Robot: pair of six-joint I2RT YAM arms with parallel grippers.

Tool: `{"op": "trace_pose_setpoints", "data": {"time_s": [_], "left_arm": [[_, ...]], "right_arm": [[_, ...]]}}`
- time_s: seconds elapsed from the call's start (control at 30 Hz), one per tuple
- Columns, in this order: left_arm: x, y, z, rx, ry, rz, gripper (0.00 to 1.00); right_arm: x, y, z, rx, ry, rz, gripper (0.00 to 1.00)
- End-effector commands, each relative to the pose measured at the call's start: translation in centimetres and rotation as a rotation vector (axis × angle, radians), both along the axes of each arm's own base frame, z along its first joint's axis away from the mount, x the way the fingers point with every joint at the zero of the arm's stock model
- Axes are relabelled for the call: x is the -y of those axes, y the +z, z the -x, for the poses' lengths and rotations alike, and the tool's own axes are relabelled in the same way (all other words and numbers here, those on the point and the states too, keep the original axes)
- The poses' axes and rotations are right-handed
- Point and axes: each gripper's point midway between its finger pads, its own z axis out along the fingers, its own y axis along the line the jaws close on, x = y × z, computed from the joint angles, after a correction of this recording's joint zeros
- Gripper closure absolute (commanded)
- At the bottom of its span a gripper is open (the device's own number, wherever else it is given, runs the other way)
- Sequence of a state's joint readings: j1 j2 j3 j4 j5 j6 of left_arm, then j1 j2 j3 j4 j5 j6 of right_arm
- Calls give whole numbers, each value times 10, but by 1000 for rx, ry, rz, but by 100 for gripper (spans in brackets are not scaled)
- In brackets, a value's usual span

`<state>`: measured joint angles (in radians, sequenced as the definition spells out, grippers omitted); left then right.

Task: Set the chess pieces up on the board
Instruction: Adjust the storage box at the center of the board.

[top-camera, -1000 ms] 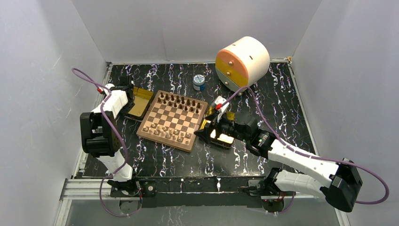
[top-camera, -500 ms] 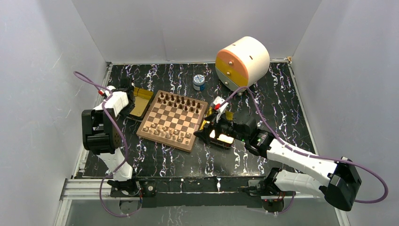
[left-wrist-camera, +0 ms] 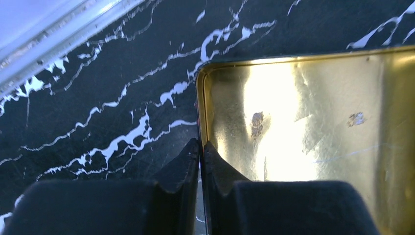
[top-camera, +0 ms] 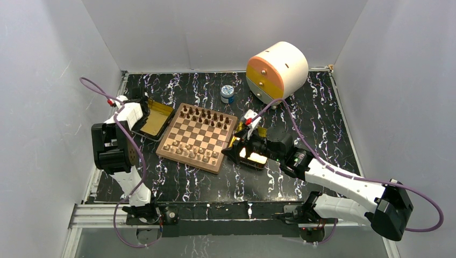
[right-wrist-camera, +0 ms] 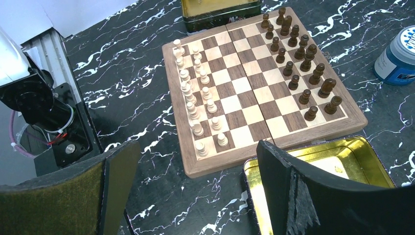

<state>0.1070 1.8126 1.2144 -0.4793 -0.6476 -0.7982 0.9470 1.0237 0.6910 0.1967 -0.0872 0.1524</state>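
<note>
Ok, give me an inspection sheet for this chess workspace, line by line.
Surface: black marbled table with white veins.
Job's things: board lies angled mid-table; pale pieces in two rows at its near end, dark pieces in two rows at its far end.
Clutter: left gold tray and right gold tray flank the board; blue-lidded jar and white-orange drum behind it.
Hands: left hand shut on the left gold tray's rim; right hand open, over the right gold tray's edge.
Cables: purple cables loop off both arms, off the board.
Surroundings: grey walls; metal rail at the near edge.
</note>
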Motion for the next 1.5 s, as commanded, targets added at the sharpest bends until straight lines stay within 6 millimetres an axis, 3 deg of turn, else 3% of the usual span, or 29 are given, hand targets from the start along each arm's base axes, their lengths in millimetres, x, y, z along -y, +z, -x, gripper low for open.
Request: {"op": "trace_pose_setpoints", "data": {"time_s": [0.0,0.33,0.5,0.6,0.73,0.87,1.13,1.47], "left_arm": [[-27,30,-13,-4,-9,-123,97],[-44,53,-31,-27,-195,-179,100],[-39,51,-43,-48,-329,-165,100],[-33,46,-61,-53,-475,-162,100],[-38,37,-72,-107,-527,-178,100],[-36,44,-90,-88,-626,-194,100],[-54,48,-97,-161,-688,-245,100],[-39,38,-113,-172,-907,-235,100]], "right_arm": [[-4,32,-5,73,-11,-73,1],[3,34,-5,88,-24,-68,1],[5,31,-4,86,-27,-71,1],[4,32,-2,85,-18,-78,1],[3,35,-3,101,-12,-69,1],[4,38,-5,115,-18,-70,1],[7,38,-5,118,-28,-69,1],[4,35,-7,119,-25,-61,1]]}}
